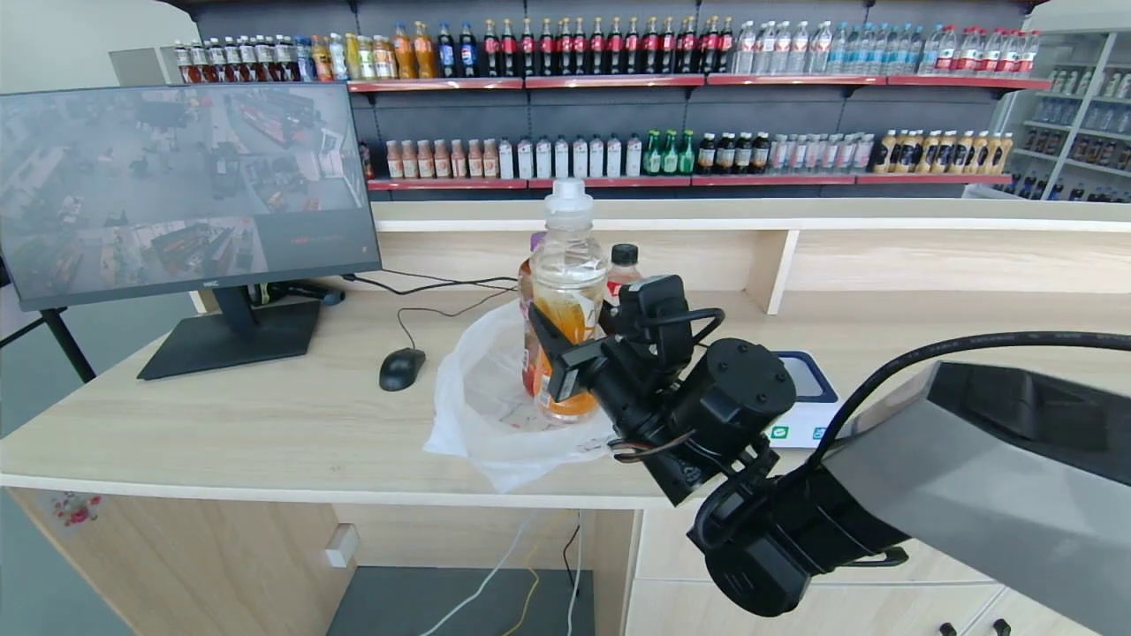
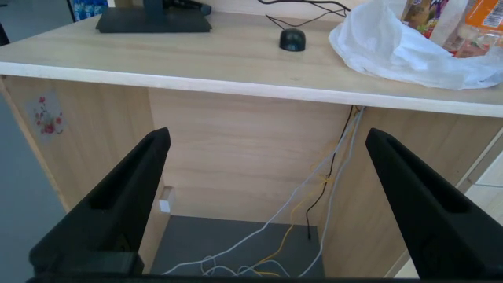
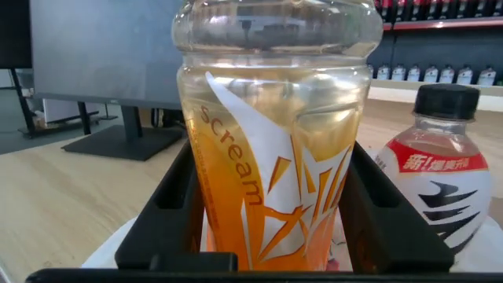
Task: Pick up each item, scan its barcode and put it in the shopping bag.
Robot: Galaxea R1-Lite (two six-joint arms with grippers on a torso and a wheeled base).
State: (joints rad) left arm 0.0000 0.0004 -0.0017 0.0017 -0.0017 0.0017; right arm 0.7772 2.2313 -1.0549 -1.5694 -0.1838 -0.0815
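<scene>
The right end effector [image 3: 271, 236] is pinching the orange drink bottle [image 1: 565, 283] around its label, holding it upright over the white shopping bag [image 1: 482, 397] on the table [image 1: 265, 415] — the arm is hiding whether its base is touching the bag. A black-capped bottle [image 1: 624, 265] is peeking out just behind, partly covered. The left end effector [image 2: 267, 137] is hanging spread wide, empty, below the table's front edge.

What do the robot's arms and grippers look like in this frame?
Right arm: grey angular shell, black round joints, a black cable arching to the wrist, thin coloured wires. Right gripper and left gripper: black, flat, tapered fingers.
</scene>
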